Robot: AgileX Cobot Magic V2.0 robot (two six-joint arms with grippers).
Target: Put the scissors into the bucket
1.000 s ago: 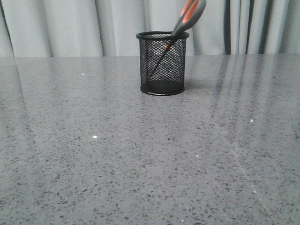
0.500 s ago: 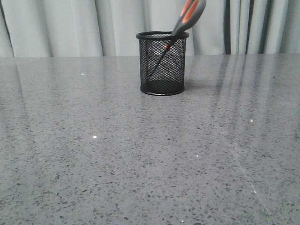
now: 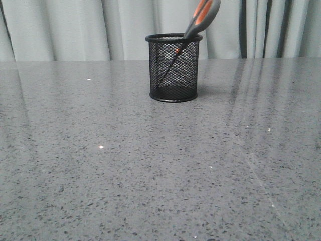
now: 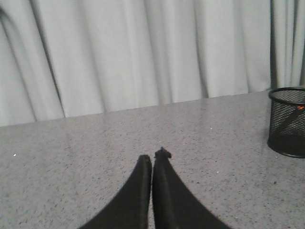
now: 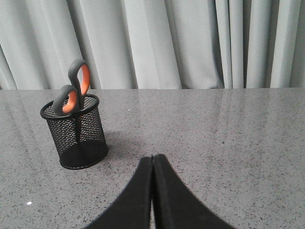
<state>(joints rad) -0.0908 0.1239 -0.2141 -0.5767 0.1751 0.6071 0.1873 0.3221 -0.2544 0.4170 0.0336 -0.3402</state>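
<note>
Scissors (image 3: 200,19) stand blades-down in the bucket (image 3: 173,68), handles leaning over its rim. Front view shows neither arm. Right wrist view shows both orange-lined loops; left wrist view catches only the bucket's edge. Left gripper (image 4: 152,161) and right gripper (image 5: 152,160) both pressed closed, empty. Speckled grey table (image 3: 150,165); pale curtain (image 3: 75,27) behind.

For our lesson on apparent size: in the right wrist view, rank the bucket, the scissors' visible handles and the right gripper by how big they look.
1. Right gripper, inflated by sitting nearest the camera, jaws shut.
2. Bucket.
3. Scissors, handles only; blades sit inside the mesh.
</note>
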